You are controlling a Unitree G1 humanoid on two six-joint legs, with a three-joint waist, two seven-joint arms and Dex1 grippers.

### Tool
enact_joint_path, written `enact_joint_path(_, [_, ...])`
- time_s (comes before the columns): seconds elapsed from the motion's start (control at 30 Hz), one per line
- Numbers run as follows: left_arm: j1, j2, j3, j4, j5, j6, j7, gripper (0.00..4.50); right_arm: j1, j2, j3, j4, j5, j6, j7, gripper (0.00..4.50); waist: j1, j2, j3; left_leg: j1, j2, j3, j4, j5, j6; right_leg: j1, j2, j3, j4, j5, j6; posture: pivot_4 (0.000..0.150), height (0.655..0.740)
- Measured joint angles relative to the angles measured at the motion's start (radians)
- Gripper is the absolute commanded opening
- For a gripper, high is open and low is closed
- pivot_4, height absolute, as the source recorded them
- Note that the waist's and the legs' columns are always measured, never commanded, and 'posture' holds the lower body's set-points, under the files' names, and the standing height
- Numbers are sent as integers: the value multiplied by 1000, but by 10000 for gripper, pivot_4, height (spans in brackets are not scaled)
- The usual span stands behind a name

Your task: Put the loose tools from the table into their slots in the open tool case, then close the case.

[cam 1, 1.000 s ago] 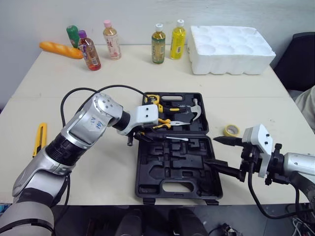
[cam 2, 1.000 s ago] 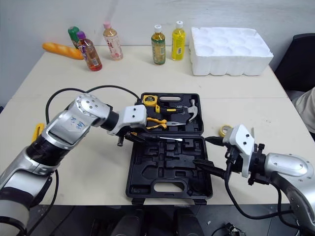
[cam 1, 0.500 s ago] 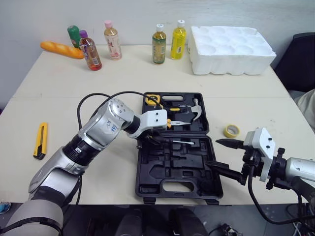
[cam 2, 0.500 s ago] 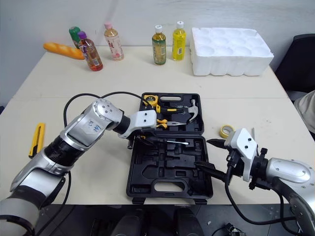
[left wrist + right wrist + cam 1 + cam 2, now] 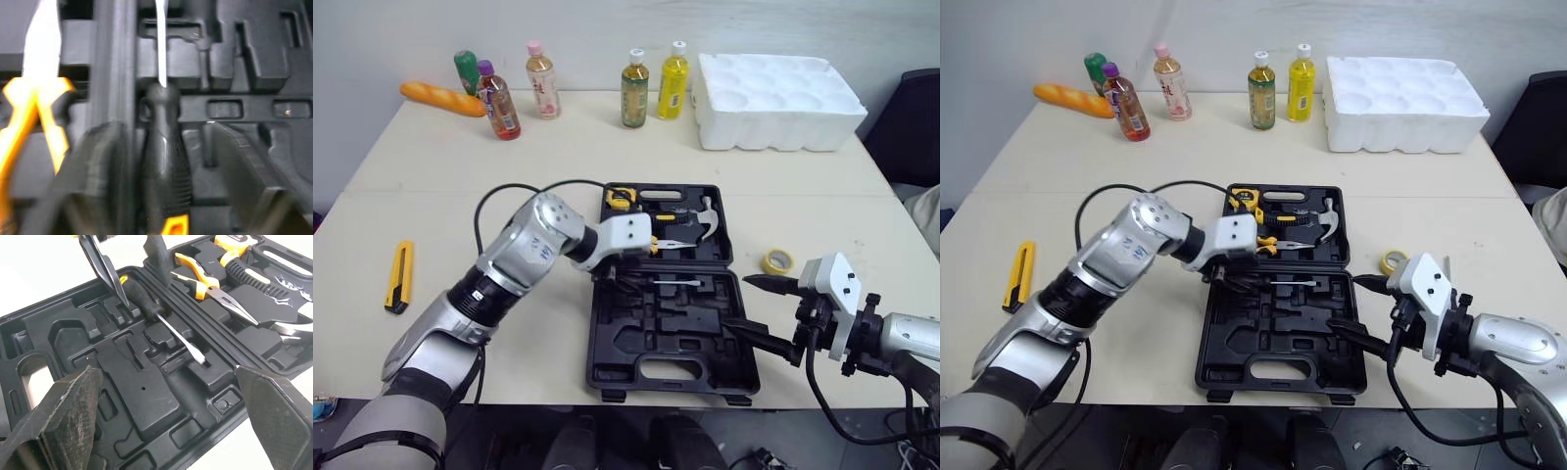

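Left jaws are loose now, fingers (image 5: 105,270) standing either side of the screwdriver (image 5: 164,319) handle with a sliver of gap each way, nothing clenched. That's the change: a second ago this arm carried the screwdriver at the left edge of the case (image 5: 636,345). It has since swung in over the near half, just by the hinge, and the tool lies flat in its moulded slot, blade pointing to the robot's right. So by my reading the screwdriver is as good as stowed, and what's left is to lift those fingers out without dragging the handle up. Right jaws are spread wide, fingers (image 5: 769,284) hovering by the case's near right corner, gripping nothing, much where they were a second ago. Pliers (image 5: 210,284), hammer (image 5: 703,221) and tape measure (image 5: 619,198) sit in the far half. A knife (image 5: 399,277) lies well off to the left on the counter (image 5: 509,166) and a tape roll (image 5: 776,261) near the case's right side, so closing looks premature.
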Motion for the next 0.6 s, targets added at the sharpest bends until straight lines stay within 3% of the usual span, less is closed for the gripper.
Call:
enact_joint_path(0.1, [17, 20, 94, -14, -58, -66, -31, 40559, 0, 1, 1, 0, 1, 0, -1, 45000, -5, 0, 0, -5, 0, 0, 2, 0, -1, -5, 0, 0, 2, 0, 0, 1500, 7400])
enact_joint_path(0.2, [88, -9, 148, 18, -81, -200, -25, 32400, -3, 3, 6, 0, 1, -1, -1, 45000, -4, 0, 0, -5, 0, 0, 3, 0, -1, -5, 0, -1, 2, 0, 0, 1500, 7400])
enact_joint_path(0.43, [240, -142, 215, 126, -155, -412, -4, 945, -54, 10, 44, 5, 2, -1, -2, 45000, -4, 0, 0, -7, 0, 0, 4, 0, -1, -6, 0, -1, 3, 0, 0, 1500, 7400])
enact_joint_path(0.6, [300, -169, 217, 211, -124, -471, 48, 409, -65, 11, 56, 7, 2, 0, -2, 45000, -6, 0, 0, -7, 0, 0, 4, 0, 0, -6, 0, -1, 3, 0, 0, 1500, 7400])
